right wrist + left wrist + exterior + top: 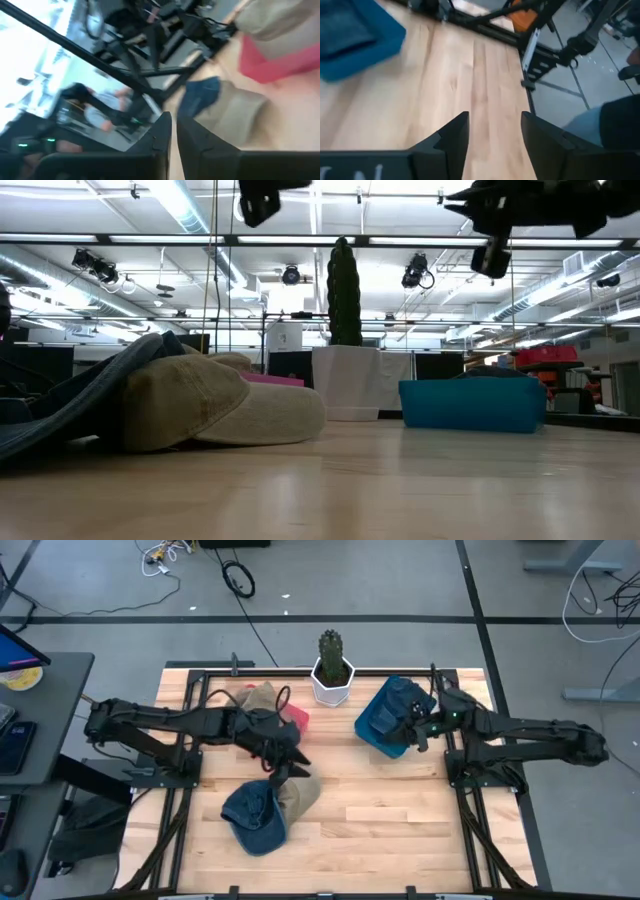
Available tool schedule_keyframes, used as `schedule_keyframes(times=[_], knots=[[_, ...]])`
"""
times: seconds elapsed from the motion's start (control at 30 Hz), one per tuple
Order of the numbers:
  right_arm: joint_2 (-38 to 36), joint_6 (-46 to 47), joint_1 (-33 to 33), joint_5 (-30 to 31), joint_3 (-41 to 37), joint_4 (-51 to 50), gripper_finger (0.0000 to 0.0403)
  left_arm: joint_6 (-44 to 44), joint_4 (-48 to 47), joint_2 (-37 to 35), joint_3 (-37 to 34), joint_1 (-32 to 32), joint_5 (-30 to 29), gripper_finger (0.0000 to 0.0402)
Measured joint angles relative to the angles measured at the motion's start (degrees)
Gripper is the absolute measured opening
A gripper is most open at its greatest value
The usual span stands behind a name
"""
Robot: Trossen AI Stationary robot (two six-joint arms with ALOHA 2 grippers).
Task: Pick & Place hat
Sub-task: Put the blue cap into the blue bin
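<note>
Two dark, jointed arms; matte black wedge-shaped fingers [451,142]; small green indicator lights near the right wrist

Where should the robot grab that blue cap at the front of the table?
Probably by the brim or the crown's edge, coming straight down. The blue cap lies low on the table, partly overlapping the tan cap, so its free edge, away from the tan cap, is clearest. The left gripper, open, hangs closest.
</note>
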Motion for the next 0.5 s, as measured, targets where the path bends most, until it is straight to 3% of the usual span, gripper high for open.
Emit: schedule_keyframes(times=[0.17,0.37,0.5], knots=[[1.1,4.6,2.4,2.2,-4.9,10.8,0.0031,-8.9,-8.2,-2.0,0.0,-2.5,-0.1,0.0150],[1.6,3.8,3.4,3.5,-5.3,11.2,0.0031,-23.9,-21.3,-2.1,0.0,-4.5,0.0,0.0134],[1.7,2.9,3.4,4.0,-5.3,11.9,0.0031,-25.6,-29.0,-2.0,-0.1,-5.8,-0.2,0.0149]])
